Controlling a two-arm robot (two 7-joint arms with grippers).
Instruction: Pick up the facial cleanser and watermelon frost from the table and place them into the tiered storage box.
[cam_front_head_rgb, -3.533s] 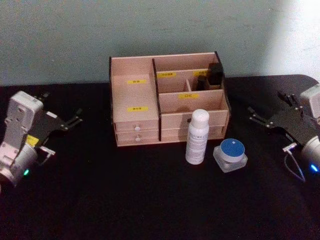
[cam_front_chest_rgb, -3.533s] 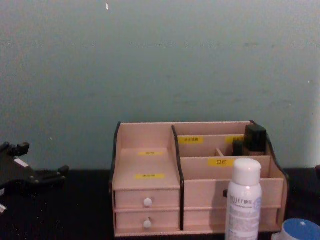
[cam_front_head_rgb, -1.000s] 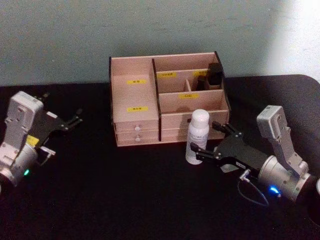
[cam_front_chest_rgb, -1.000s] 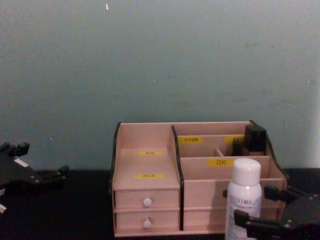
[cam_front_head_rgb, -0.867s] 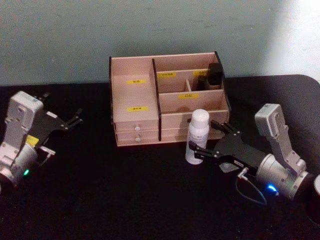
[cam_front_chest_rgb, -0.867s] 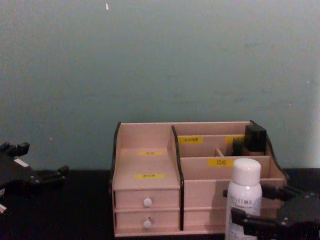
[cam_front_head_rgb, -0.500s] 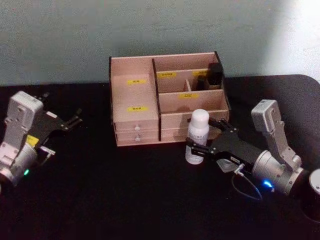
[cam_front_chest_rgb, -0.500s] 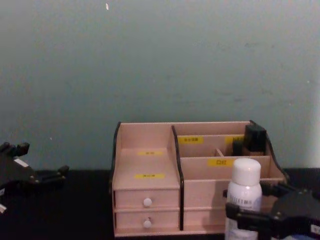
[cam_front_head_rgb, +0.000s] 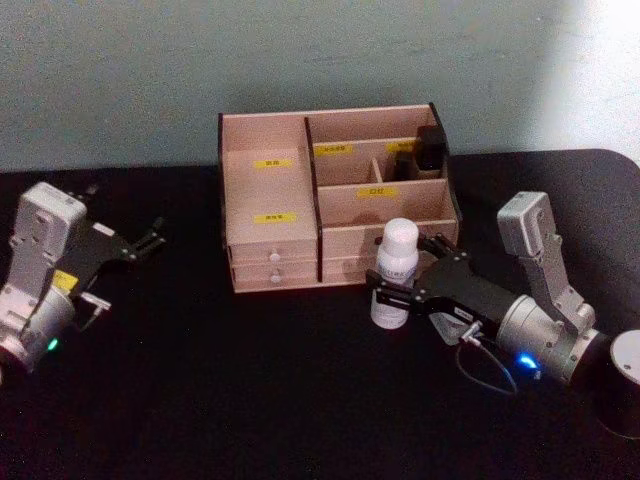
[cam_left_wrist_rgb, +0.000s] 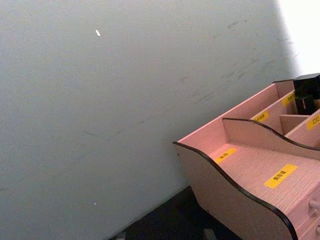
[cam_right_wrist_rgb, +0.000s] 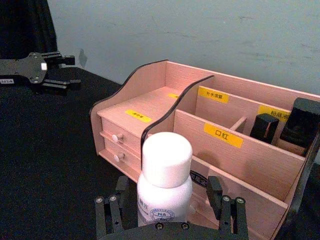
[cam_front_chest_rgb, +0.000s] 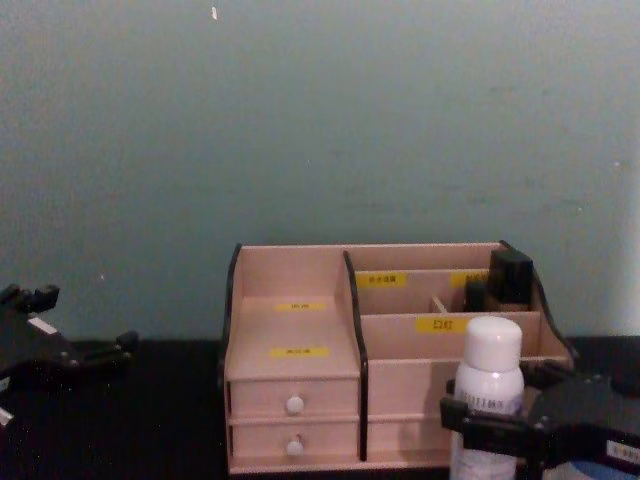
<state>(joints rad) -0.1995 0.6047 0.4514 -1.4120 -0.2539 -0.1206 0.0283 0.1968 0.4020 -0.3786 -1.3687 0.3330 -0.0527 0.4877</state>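
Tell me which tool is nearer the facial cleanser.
Right. The right tool is open around the facial cleanser; the left tool sits far off to its left.

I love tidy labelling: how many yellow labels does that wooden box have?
5. On the storage box: left section's upper label and lower label; back row's left label and right label; one middle label. The bottle and right hand may hide more.

The worktop (cam_front_head_rgb: 250, 400) before me is black and wide. On it, toward the back and near the middle, sits the tiered storage box (cam_front_head_rgb: 270, 200) with its front turned to me. Just before the right half of this box, the facial cleanser (cam_front_head_rgb: 398, 262) stands upright on the dark surface.
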